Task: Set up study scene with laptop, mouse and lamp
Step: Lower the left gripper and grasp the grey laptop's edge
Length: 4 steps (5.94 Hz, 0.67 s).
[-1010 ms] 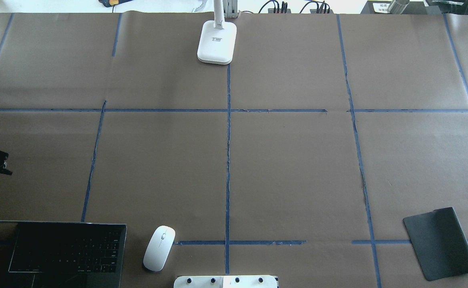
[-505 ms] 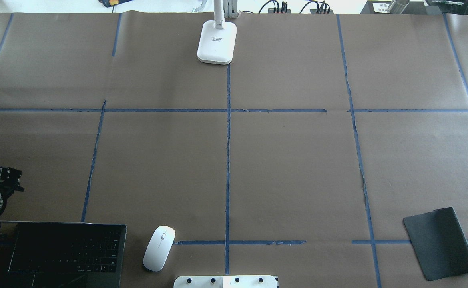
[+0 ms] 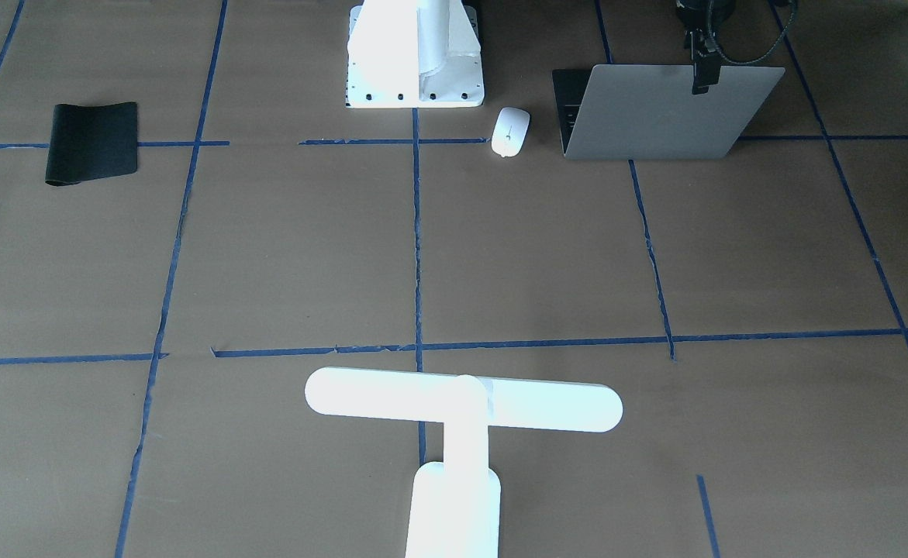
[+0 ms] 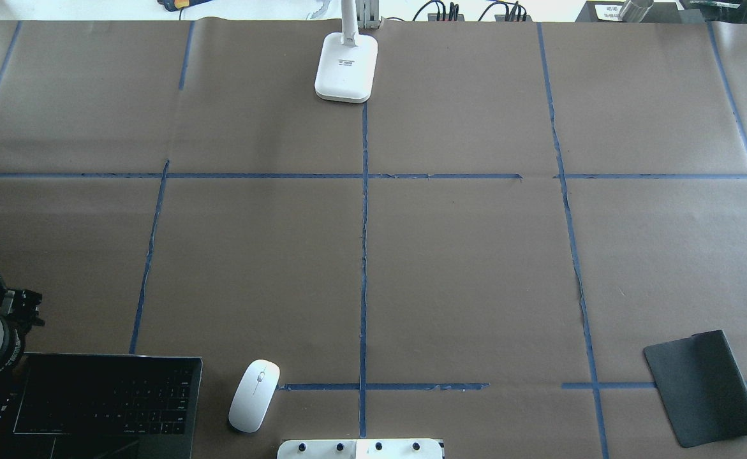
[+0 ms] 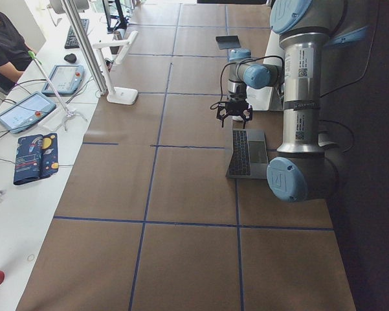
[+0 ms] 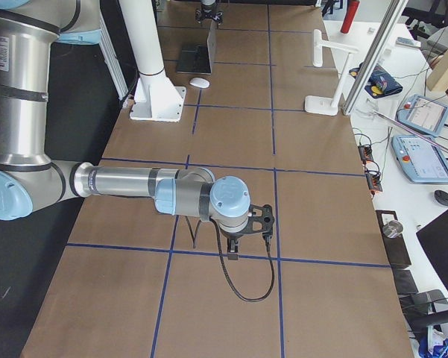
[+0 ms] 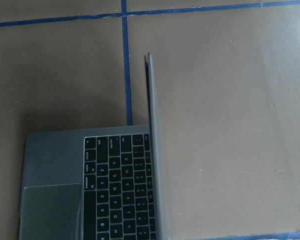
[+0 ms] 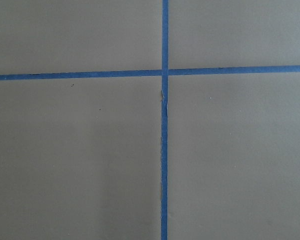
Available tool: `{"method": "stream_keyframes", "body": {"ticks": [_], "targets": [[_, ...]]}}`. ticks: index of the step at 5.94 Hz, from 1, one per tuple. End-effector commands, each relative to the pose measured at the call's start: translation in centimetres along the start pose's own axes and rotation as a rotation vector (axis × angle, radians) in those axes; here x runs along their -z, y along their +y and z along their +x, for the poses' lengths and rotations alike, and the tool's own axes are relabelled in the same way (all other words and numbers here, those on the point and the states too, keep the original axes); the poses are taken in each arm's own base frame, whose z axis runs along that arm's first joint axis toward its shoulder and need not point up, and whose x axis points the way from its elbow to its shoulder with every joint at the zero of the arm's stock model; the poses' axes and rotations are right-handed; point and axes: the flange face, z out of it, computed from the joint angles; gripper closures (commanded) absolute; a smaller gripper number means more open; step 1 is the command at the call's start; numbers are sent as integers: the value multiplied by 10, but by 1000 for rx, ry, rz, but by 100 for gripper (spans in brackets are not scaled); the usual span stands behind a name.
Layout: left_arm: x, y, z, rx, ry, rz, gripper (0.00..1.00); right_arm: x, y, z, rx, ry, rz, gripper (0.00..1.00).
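My left gripper (image 5: 234, 120) hung just over the top edge of the laptop (image 3: 655, 112), its fingers spread wide. From the front, one dark finger (image 3: 700, 80) overlapped that edge, but I could not tell whether it touched. The laptop stood open at the near left corner of the table (image 4: 475, 268), on my side. Its silver lid was upright, with its back to the operators' side and the dark keyboard towards me. My left wrist camera looked straight down on the thin lid edge, with keys and trackpad to one side of it. The mouse (image 3: 510, 131) lay flat near the laptop, not touching it, between it and the white pedestal (image 3: 415, 77). The lamp (image 3: 461, 403) stood well apart at the far edge, on the centre tape line, its bar level across its stem. A black mat (image 3: 93, 143) lay towards my right end. My right gripper (image 6: 242, 235) pointed down over a crossing of blue tape (image 8: 164, 72), well apart from all three things. Whether its fingers were wide or narrow I could not tell.
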Motion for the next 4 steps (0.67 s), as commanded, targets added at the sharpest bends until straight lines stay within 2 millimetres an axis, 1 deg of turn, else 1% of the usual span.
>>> {"method": "stream_keyframes", "body": {"ticks": [1, 3, 4], "targets": [[-4, 8, -7, 17, -8, 4, 3, 2, -2, -1, 3, 1, 4, 0], [-5, 8, -7, 47, -8, 6, 27, 2, -3, -2, 5, 1, 5, 0], [-5, 10, -7, 53, -8, 3, 55, 4, -3, -2, 2, 0, 8, 0]]}}
